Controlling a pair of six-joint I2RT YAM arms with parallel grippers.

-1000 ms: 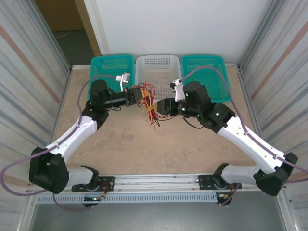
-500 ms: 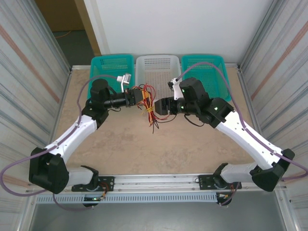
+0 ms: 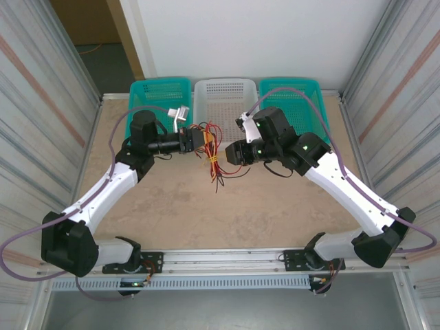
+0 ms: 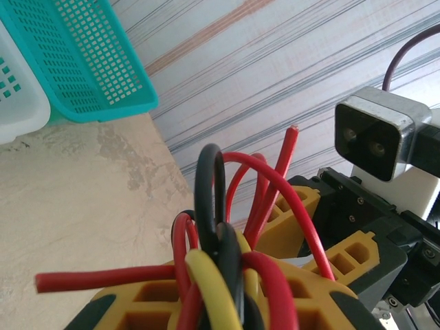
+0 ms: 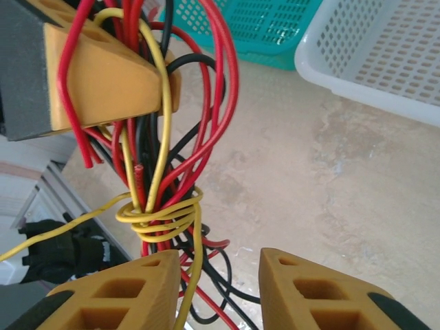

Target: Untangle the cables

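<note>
Jaws on the left gripper (image 3: pixel 195 140) pinch the cables (image 3: pixel 212 157) near their upper ends. Those on the right gripper (image 3: pixel 228 152) stand apart, gripping nothing. Over the table (image 3: pixel 179 206), toward 12 o'clock and short of the white basket (image 3: pixel 227 103), the bundle hangs between them, with the left gripper at 9 o'clock and the right at 3. These wires look light, limp and probably slippery. A pale yellow loop (image 5: pixel 159 214) cinches them; pinching a single strand just at 6 o'clock of that knot seems best.
</note>
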